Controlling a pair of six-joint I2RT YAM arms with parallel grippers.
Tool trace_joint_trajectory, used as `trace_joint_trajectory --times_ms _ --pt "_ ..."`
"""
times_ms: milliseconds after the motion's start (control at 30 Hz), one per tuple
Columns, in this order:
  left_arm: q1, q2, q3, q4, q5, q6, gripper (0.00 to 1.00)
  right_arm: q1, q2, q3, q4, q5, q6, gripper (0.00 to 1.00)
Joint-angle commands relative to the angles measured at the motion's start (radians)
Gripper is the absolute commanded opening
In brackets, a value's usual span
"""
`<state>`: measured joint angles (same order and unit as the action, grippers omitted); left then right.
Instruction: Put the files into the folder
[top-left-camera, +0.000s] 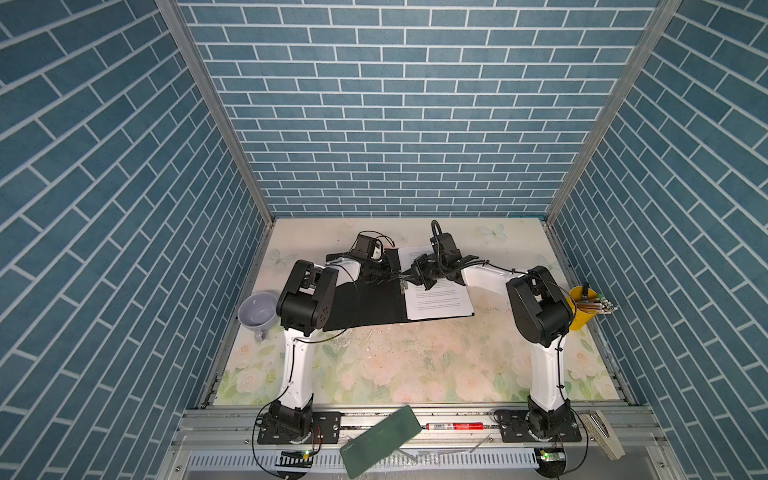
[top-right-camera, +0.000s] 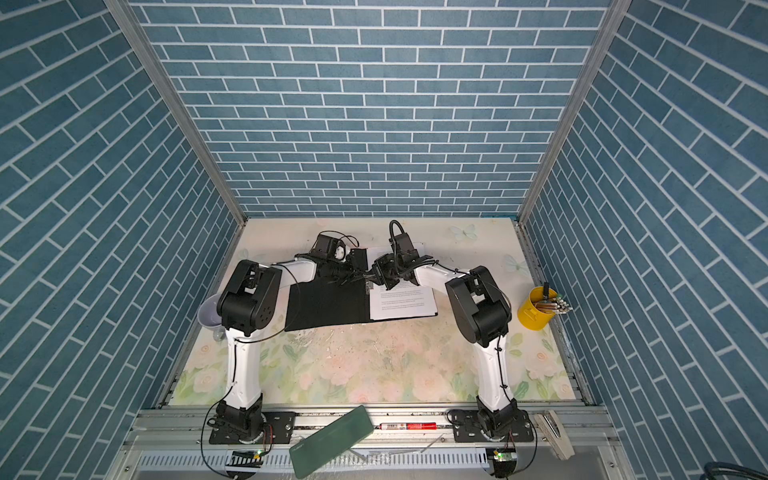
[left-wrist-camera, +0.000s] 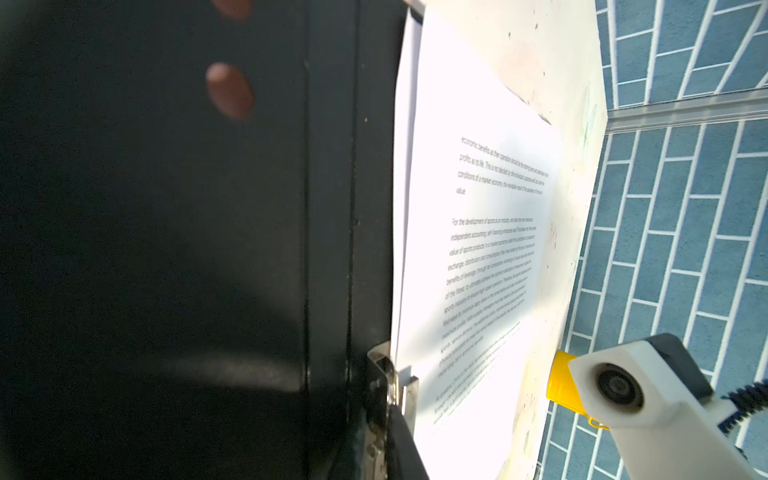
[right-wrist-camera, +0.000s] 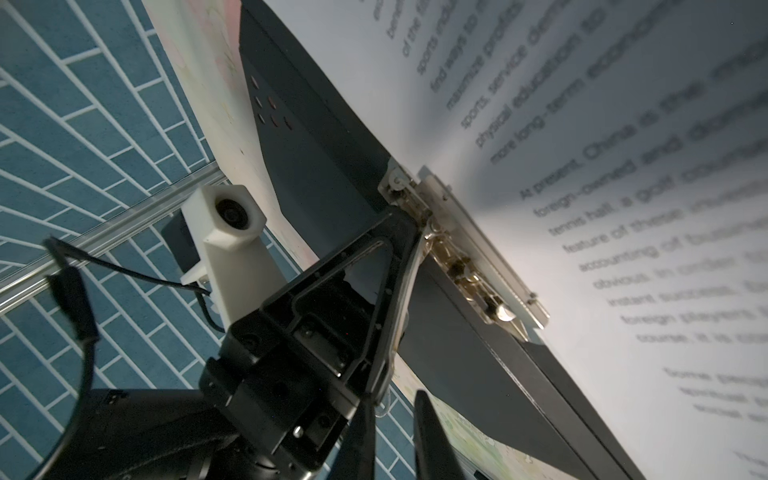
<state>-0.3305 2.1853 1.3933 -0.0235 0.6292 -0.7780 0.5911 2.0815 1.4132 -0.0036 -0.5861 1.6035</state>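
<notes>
On the floral surface (top-left-camera: 415, 361) the folder (top-left-camera: 365, 307) lies open, the files (top-left-camera: 440, 299) already on its right half. My left claw (right-wrist-camera: 417, 222) pinches the spine clip (right-wrist-camera: 461, 257); my right claw (right-wrist-camera: 392, 399) stands slightly parted, empty. Clamping and closing remain, I judge.

One folder (top-left-camera: 365, 303), one mug (top-left-camera: 255, 309), one cup (top-left-camera: 584, 318)

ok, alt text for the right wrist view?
Close-up: the left pincer, closed, grips the metal clip on the spine of the open black folder. A white sheet of blurred printed text lies in the folder beside the clip; blue brick-pattern wall behind.
</notes>
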Motion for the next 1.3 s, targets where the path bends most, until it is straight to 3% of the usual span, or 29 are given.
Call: trace_joint_trajectory --times_ms 0,1267 --pt "-0.008 0.017 -0.027 -0.032 -0.018 0.001 0.14 0.007 0.0 0.033 0.026 0.024 0.047 0.21" --pt "-0.007 0.018 -0.042 -0.021 -0.023 -0.003 0.14 0.01 0.043 0.066 0.027 0.016 0.069 0.19"
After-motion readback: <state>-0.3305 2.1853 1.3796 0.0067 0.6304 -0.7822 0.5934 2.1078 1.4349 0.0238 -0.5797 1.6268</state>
